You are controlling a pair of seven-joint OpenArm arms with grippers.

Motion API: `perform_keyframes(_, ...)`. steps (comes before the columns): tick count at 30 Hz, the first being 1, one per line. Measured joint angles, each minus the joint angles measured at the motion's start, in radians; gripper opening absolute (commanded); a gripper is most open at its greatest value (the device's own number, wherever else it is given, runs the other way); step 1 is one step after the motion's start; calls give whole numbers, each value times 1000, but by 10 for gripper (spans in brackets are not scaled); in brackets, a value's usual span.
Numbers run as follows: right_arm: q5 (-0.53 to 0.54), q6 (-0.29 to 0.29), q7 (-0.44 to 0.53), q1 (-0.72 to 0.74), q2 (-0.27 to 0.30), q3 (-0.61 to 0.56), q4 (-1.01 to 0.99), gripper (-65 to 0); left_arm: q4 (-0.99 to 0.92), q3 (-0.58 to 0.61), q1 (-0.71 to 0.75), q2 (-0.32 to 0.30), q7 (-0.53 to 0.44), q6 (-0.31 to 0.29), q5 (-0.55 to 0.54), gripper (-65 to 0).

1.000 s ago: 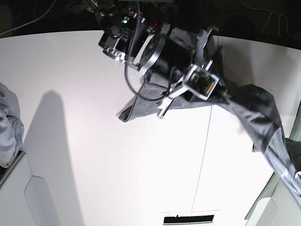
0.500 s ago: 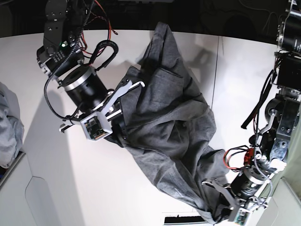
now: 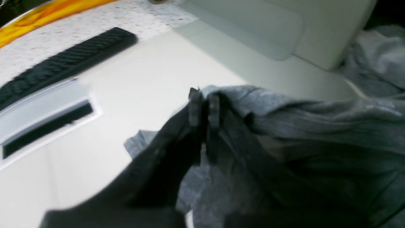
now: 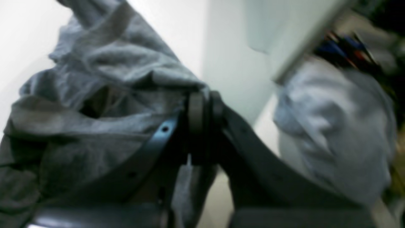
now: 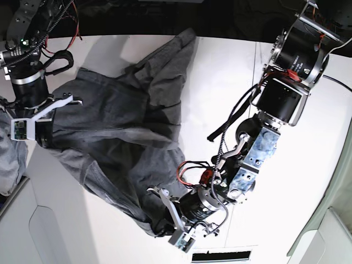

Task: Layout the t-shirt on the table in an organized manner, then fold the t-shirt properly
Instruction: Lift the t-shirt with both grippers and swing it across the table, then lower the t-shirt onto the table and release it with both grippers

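Observation:
The heather-grey t-shirt (image 5: 121, 126) lies wrinkled and partly spread on the white table (image 5: 220, 82), stretched between both grippers. My right gripper (image 5: 45, 135), at the base view's left edge, is shut on the shirt's edge. The right wrist view shows its fingers (image 4: 196, 110) pressed together on grey cloth (image 4: 104, 82). My left gripper (image 5: 159, 217), near the table's front, is shut on the shirt's lower corner. The left wrist view shows its fingers (image 3: 194, 107) pinching a fold of the shirt (image 3: 300, 117).
A paler grey cloth heap (image 5: 11, 148) lies at the far left, right by my right gripper, and shows in the right wrist view (image 4: 332, 126). A white bin (image 5: 33, 231) stands at the front left. A dark slot (image 5: 220, 256) is in the table's front edge.
The arm on the base view's left has pulled the shirt to the table's left edge. The other arm has moved left along the front, and the shirt is now more spread.

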Motion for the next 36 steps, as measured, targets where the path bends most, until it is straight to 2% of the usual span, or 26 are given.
perform_keyframes(3,43,-1,-6,-5,1,78,-3,-650,-56,53,0,70,-1,0,21,-650)
perform_keyframes(4,55,-3,-2,-3,3,99,-8,-585,-79,75,0,92,-2,-2,30,-605)
perform_keyframes(5,59,-4,0,-2,3,119,-14,-480,-101,98,0,111,-11,-2,39,-537)
perform_keyframes(7,89,-56,-1,-3,3,153,-37,-298,-145,149,0,147,-33,-2,50,-377)
perform_keyframes(8,101,-98,-5,-3,3,169,-49,-245,-163,175,0,163,-37,-8,56,-311)
perform_keyframes(9,110,-141,-6,-3,2,185,-56,-225,-177,196,0,177,-35,-15,62,-274)
perform_keyframes(12,158,-217,-45,-2,3,229,-58,-226,-184,243,4,206,2,-17,66,-270)
perform_keyframes(16,233,-219,-113,-3,3,244,-58,-226,-184,237,3,208,85,-21,67,-270)
perform_keyframes(19,305,-183,-156,-3,0,244,-58,-226,-183,205,3,182,150,-32,68,-270)
perform_keyframes(21,364,-152,-155,-3,-3,236,-58,-226,-181,203,3,143,166,-54,61,-270)
perform_keyframes(23,378,-132,-154,-3,-2,201,-58,-226,-179,203,16,98,163,-58,60,-270)
perform_keyframes(25,353,-128,-127,-3,-2,150,-70,-226,-165,203,42,47,165,-58,60,-270)
perform_keyframes(28,256,-120,-46,20,9,63,-152,-226,-114,203,100,-24,166,-55,61,-270)
perform_keyframes(32,121,-118,27,127,79,-64,-354,-226,-15,204,165,-79,163,-55,55,-270)
perform_keyframes(36,28,-156,59,244,143,-156,-531,-226,108,204,227,-115,160,-58,50,-270)
